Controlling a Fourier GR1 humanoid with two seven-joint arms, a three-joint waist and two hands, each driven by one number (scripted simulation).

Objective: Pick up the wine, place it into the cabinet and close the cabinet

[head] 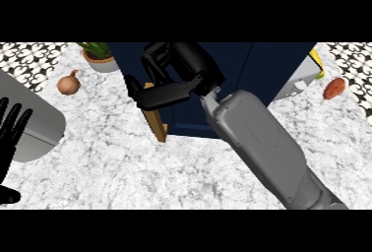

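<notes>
View from above onto a pale marble worktop (145,172). A dark blue cabinet (247,74) stands at the top centre. Its door has a wooden handle (155,123), which shows as a thin tan strip reaching out over the worktop.

The grey right forearm (254,138) crosses from the lower right. The black right hand (170,93) is at the cabinet's mouth and lies against the top of the handle. Whether it is spread or closed cannot be told from this angle.

No wine shows anywhere on the worktop. It is probably either inside the cabinet or hidden by the hand.

The step now looks like shutting the door. To do that well, the hand should press on the door near its free edge and follow its swing round to the cabinet front, with the forearm kept out of the opening.

The left hand (11,133) rests at the left edge, spread, holding nothing. An onion (68,83) lies at upper left.
</notes>
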